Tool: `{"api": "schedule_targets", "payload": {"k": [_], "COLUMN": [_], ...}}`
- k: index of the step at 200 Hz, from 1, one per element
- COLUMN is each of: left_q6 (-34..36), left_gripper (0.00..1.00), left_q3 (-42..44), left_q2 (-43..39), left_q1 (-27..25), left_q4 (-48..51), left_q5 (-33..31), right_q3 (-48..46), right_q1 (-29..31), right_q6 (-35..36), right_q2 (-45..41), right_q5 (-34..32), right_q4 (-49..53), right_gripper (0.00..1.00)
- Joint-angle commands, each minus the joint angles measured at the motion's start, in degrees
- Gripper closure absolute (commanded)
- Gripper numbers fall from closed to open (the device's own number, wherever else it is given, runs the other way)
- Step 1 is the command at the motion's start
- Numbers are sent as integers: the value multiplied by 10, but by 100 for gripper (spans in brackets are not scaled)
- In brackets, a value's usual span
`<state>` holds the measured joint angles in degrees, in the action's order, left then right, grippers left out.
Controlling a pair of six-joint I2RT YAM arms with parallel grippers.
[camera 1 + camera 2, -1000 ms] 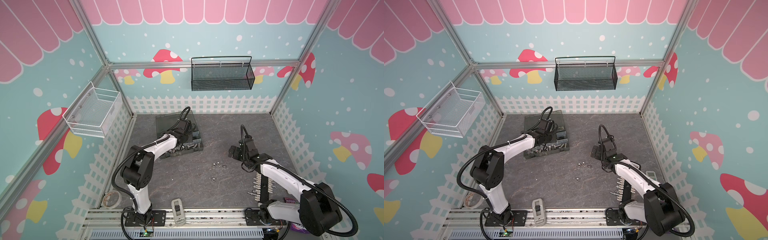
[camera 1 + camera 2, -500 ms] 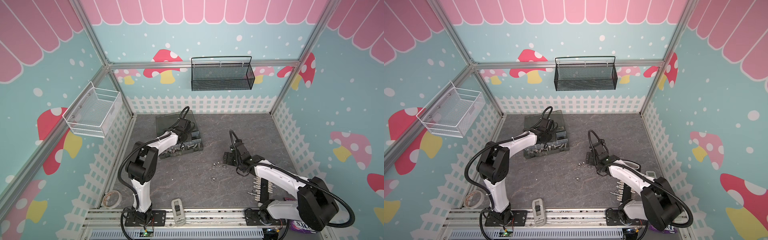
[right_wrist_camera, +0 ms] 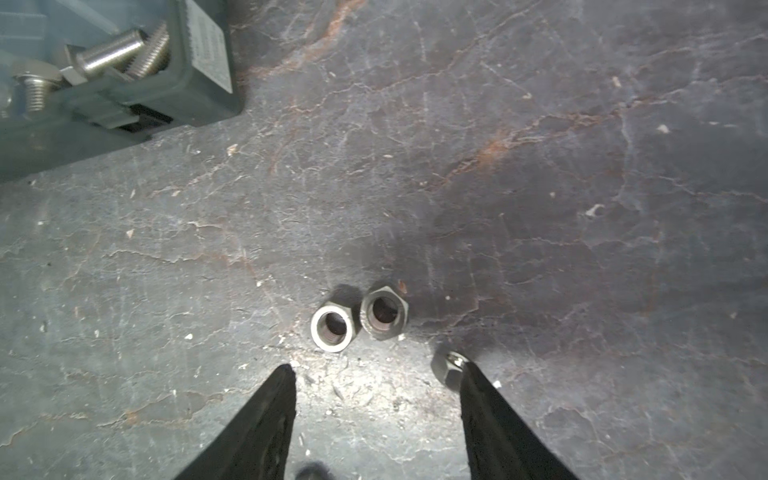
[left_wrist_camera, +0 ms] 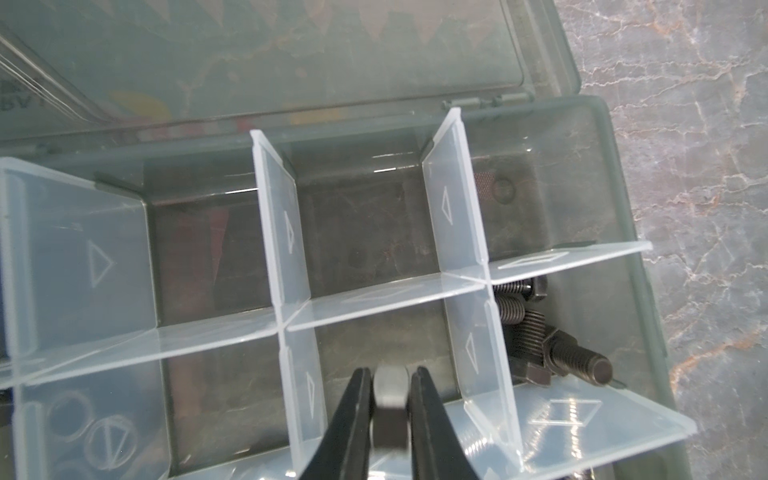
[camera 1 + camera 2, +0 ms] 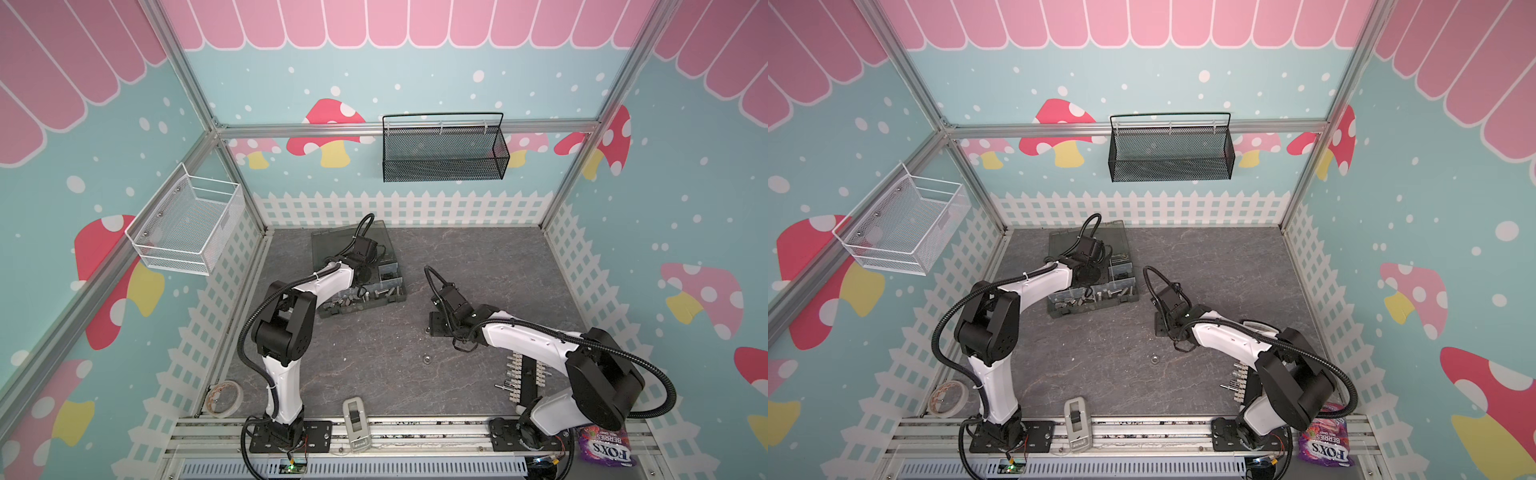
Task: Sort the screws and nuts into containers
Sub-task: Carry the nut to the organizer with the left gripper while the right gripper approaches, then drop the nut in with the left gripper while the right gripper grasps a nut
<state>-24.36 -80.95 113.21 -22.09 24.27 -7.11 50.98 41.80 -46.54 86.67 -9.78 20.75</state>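
The left gripper (image 4: 390, 370) pinches what seems a silver nut (image 4: 390, 392), blurred, over the organizer box (image 4: 615, 232) compartment (image 4: 374, 336) beside the black screws (image 4: 573, 357); it should release low, inside the dividers (image 4: 453, 199). The right gripper (image 3: 376, 368), jaws apart and empty, touches a loose nut (image 3: 449, 368) midway between front and back edges of the table (image 3: 540, 166); centre it before closing.

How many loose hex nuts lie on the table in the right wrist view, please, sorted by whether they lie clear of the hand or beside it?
Hex nuts clear of the right hand: 2
Hex nut beside its fingertip: 1
Total: 3
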Motion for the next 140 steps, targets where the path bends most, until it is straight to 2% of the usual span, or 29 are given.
{"api": "schedule_targets", "payload": {"k": [1,74,120,140], "left_q6": [-10,-14,-14,-16], "left_gripper": [77,70,48,35], "left_q3": [-14,16,65,89], "left_q2": [6,-52,-111,-137], "left_q1": [4,3,2,1], "left_q4": [2,-4,-16,-17], "left_q5": [-7,-7,-6,-6], "right_q3": [21,38,35,35], "right_q1": [13,46,49,49], "right_q6": [-6,-21,-29,-29], "right_q2": [22,62,78,87], "right_q5": [6,38,42,37], "right_q4": [20,21,22,22], "right_gripper": [39,43,45,46]}}
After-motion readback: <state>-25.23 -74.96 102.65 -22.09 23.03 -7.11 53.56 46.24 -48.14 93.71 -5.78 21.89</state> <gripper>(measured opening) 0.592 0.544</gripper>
